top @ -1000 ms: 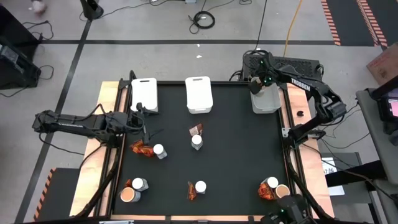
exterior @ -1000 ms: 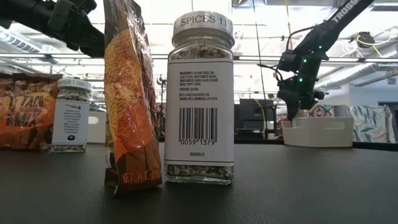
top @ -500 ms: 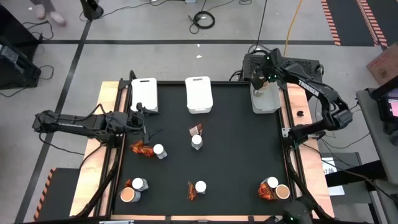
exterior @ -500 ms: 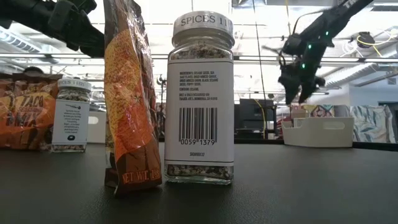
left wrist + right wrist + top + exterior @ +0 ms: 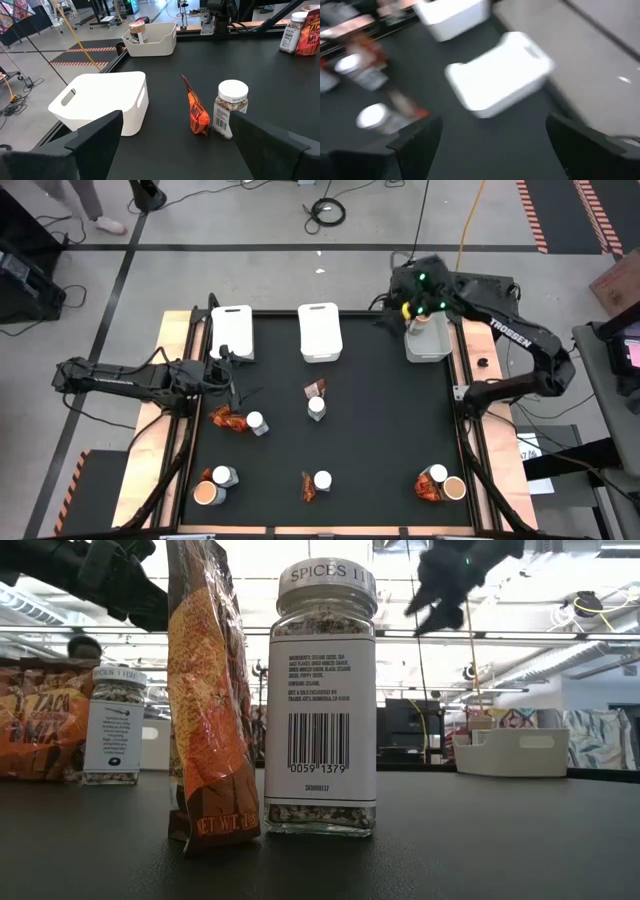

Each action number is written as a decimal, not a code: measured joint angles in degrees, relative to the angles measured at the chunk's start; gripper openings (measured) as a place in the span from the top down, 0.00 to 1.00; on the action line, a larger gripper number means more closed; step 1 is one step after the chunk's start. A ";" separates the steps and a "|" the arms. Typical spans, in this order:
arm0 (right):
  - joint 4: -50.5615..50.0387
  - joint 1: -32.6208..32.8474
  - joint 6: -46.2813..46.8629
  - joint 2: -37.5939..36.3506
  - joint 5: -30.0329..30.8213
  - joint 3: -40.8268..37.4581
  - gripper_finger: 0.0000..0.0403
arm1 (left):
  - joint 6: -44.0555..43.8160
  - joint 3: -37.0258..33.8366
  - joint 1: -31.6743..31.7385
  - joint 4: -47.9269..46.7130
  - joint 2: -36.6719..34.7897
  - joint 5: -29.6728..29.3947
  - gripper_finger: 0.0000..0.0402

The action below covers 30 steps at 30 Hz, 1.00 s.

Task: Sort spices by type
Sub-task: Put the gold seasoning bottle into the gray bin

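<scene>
The spices stand scattered on the black table (image 5: 380, 420): red-orange sachets (image 5: 228, 420), clear white-lidded jars (image 5: 317, 408) and tan-topped tubs (image 5: 207, 494). One tub (image 5: 424, 321) sits inside the far right white bin (image 5: 427, 345). My right gripper (image 5: 398, 308) hangs open and empty high above the table, just left of that bin; the low view shows the right gripper (image 5: 440, 602) near the top. My left gripper (image 5: 232, 377) waits open at the left edge, facing a sachet (image 5: 197, 112) and a jar (image 5: 231, 107) that stand on their bases.
Two more white bins stand along the far edge, one at the left (image 5: 232, 332) and one in the middle (image 5: 320, 332). Pairs and groups of spices sit near the front edge at the left (image 5: 222, 476), middle (image 5: 322, 480) and right (image 5: 438, 474). A person walks on the floor beyond the table.
My right gripper has risen out of the far right bin, swung toward the table's left and tipped from pointing down to pointing more level. The tub stays in that bin.
</scene>
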 joint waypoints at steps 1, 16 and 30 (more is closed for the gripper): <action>-0.32 2.61 0.42 0.00 0.04 0.31 0.13 | -0.19 0.00 0.00 0.00 0.01 0.00 0.08; -1.29 33.75 24.16 0.05 0.18 0.54 0.13 | -1.57 0.00 0.00 -0.29 0.01 0.03 0.08; -12.42 51.68 61.27 0.07 0.15 0.53 0.13 | -0.42 -0.83 0.00 3.95 0.01 1.57 0.08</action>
